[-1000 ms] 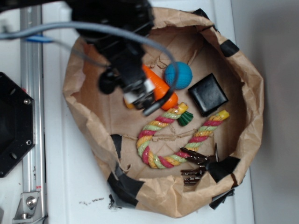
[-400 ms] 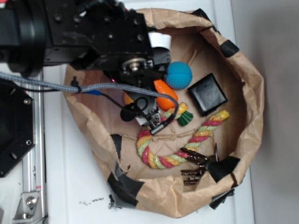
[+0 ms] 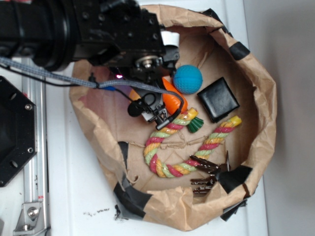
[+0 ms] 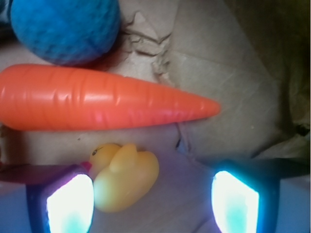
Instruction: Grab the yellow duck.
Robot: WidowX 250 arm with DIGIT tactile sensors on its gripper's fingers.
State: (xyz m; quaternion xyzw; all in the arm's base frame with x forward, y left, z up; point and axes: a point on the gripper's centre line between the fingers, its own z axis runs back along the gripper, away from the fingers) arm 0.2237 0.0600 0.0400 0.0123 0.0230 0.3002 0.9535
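Hovering low inside the crumpled brown paper bag (image 3: 256, 98), the black robot arm (image 3: 98, 34) covers the duck in the exterior view. Wrist view: fingers (image 4: 68, 204) spread open, nothing between them yet. Small rounded yellow rubber duck (image 4: 125, 175) lies on the bag floor just beside the left-hand finger pad, well off-centre in the gap. Long orange plastic carrot (image 4: 97, 104) sits just above the duck, textured blue ball (image 4: 63, 26) beyond it. Multicoloured rope toy (image 3: 172, 147) and black square box (image 3: 218, 100) lie further off.
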